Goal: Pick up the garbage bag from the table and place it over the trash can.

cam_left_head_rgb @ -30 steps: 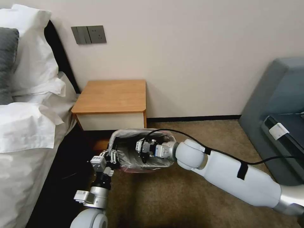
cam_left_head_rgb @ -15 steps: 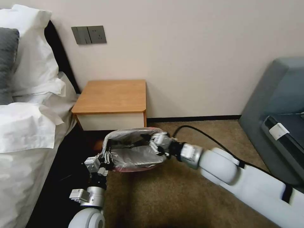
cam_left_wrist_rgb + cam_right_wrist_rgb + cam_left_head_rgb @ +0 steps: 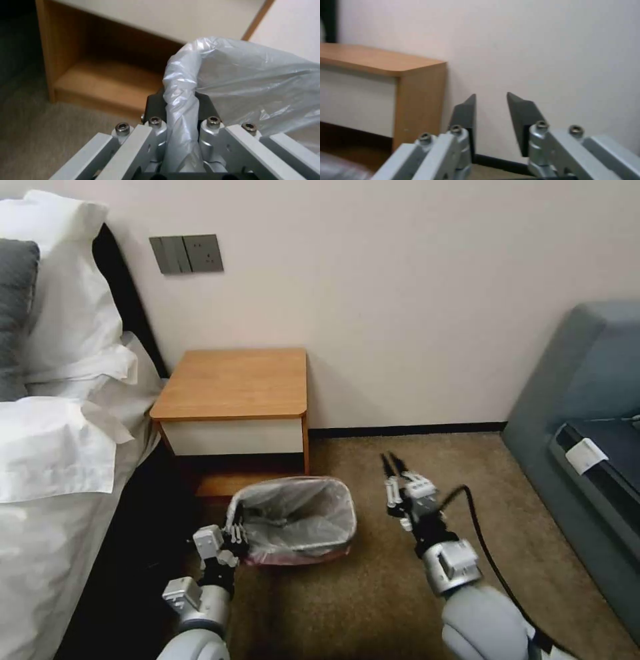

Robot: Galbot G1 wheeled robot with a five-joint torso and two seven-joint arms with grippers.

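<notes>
The garbage bag [image 3: 293,517], crinkled translucent grey with a pink edge, lines and drapes over the trash can, which is being lowered to the carpet in front of the table [image 3: 233,380]; the can's own walls are hidden under the plastic. My left gripper [image 3: 233,532] is at the can's left rim, shut on the bag's folded edge. In the left wrist view the bag [image 3: 240,75] runs between that gripper's [image 3: 180,107] dark fingers [image 3: 154,105]. My right gripper [image 3: 393,465] is to the right of the can, apart from it, open and holding nothing. The right wrist view shows that gripper [image 3: 490,105] facing the wall beside the table [image 3: 370,58].
A bed with white pillows [image 3: 60,433] fills the left side. A grey sofa [image 3: 587,400] stands at the right. The table's low open shelf [image 3: 100,82] lies just behind the can. Brown carpet [image 3: 347,607] spreads between the two arms.
My right gripper has come out of the can's mouth and drawn back to its right. The can with the bag has shifted nearer and lower in view. My left gripper still holds the rim.
</notes>
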